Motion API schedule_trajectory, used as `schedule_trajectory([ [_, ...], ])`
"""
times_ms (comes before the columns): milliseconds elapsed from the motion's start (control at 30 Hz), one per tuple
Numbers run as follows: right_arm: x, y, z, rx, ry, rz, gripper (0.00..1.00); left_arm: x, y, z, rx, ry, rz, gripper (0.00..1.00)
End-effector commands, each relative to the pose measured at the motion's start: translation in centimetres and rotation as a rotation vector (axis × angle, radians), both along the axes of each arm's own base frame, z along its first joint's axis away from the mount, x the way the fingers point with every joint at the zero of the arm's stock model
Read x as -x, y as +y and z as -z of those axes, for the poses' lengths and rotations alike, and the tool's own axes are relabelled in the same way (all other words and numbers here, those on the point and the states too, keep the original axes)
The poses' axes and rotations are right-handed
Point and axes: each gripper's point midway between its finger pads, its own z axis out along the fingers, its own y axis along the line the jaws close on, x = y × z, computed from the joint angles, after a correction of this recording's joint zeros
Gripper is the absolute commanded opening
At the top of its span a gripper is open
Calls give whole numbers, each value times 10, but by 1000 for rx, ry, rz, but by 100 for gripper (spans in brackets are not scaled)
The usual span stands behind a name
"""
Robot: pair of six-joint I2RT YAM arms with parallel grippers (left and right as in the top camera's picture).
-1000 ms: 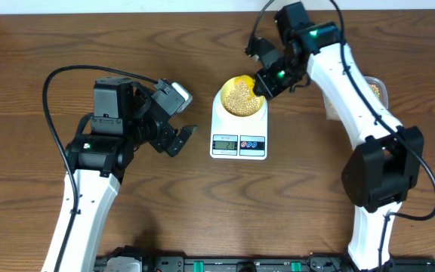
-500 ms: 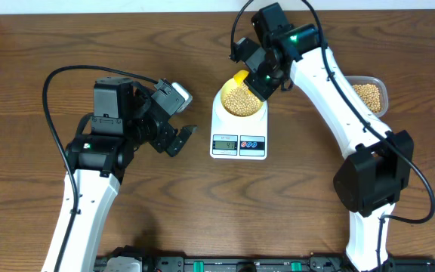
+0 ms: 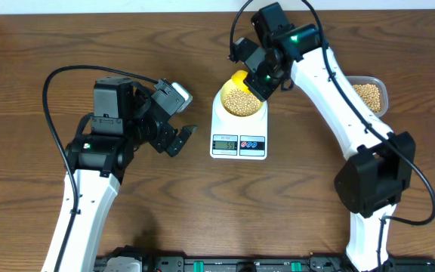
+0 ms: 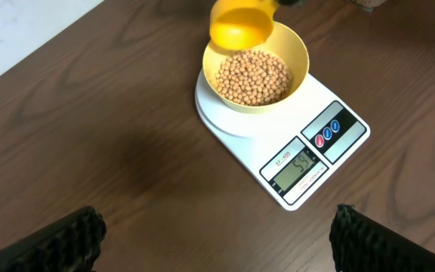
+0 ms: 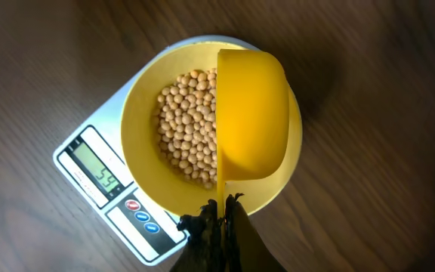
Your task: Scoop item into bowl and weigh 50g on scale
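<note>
A pale-yellow bowl (image 5: 138, 143) stands on the white scale (image 5: 157, 227), holding a heap of tan beans (image 5: 187, 128). My right gripper (image 5: 223, 208) is shut on the thin handle of a bright yellow scoop (image 5: 251, 121). The scoop hangs just over the bowl, turned so that its open mouth shows. From overhead the scoop (image 3: 238, 78) sits over the far rim of the bowl (image 3: 223, 97). My left gripper (image 4: 217, 242) hovers open above bare table, to the left of the scale (image 4: 308, 155), with nothing between its fingers. The scale's display is lit.
A clear tub (image 3: 370, 95) of more beans stands at the right, behind the right arm. The left arm's cable loops over the table at far left.
The right arm has turned a little with the scoop, keeping it over the far rim of the bowl, and is still moving. The left arm has not moved.
</note>
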Motion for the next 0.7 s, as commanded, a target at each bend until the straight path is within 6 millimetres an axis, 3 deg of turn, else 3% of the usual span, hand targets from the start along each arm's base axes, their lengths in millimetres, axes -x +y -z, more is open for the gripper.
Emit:
schedule_trajectory([
  [0, 0, -3, -47, -102, -69, 0, 1, 1, 3, 3, 1, 9, -18, 97],
  [267, -2, -25, -78, -308, -10, 86, 1, 1, 3, 3, 1, 9, -18, 97],
  [500, -14, -96, -96, -354, -4, 272, 1, 1, 3, 3, 1, 9, -18, 97],
  [667, -12, -130, -101, -373, 14, 355, 1, 1, 3, 3, 1, 9, -18, 97],
])
